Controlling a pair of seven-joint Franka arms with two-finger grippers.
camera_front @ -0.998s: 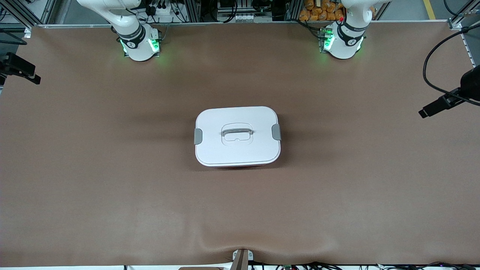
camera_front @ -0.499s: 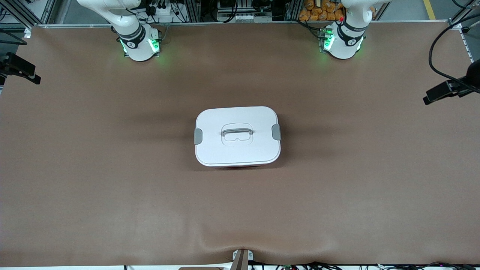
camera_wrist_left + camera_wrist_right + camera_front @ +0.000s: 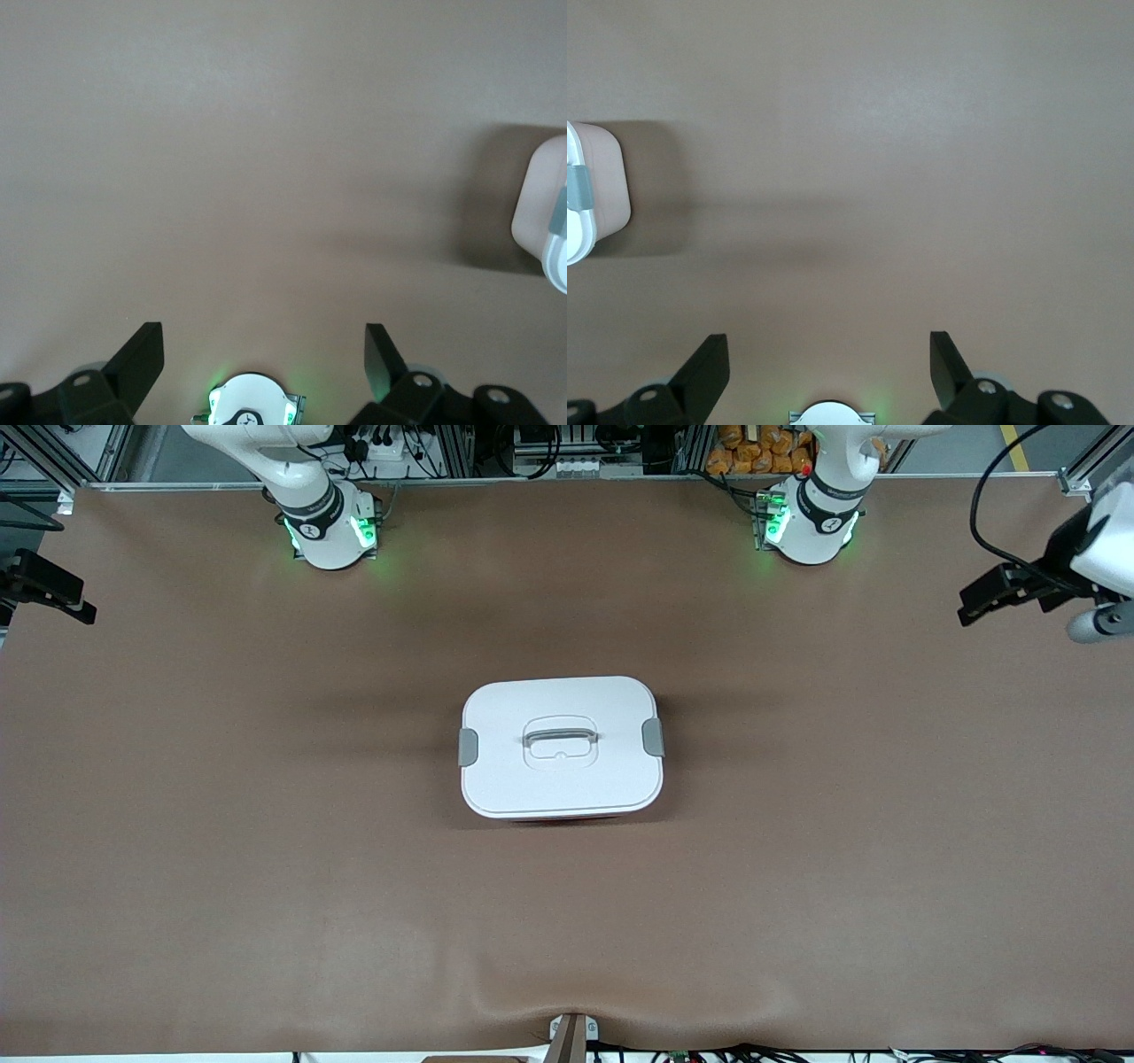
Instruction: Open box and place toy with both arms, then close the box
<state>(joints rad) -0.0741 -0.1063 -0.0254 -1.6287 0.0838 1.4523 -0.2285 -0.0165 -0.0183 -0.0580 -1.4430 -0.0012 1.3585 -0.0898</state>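
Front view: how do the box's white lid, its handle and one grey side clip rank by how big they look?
1. White lid, by far the largest.
2. Handle, recessed in the lid's middle.
3. Grey side clip, the smallest; the two clips look alike.

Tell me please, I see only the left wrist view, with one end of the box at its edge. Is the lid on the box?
Observer: Yes. The front view shows the white lid flat on the box, with a grey clip at each end.
Operator: And the handle?
Observer: The grey handle lies in the lid's recess, and nothing touches it.
Operator: Where is the right tool?
Observer: The right wrist view shows the right tool open over bare table, apart from the box.
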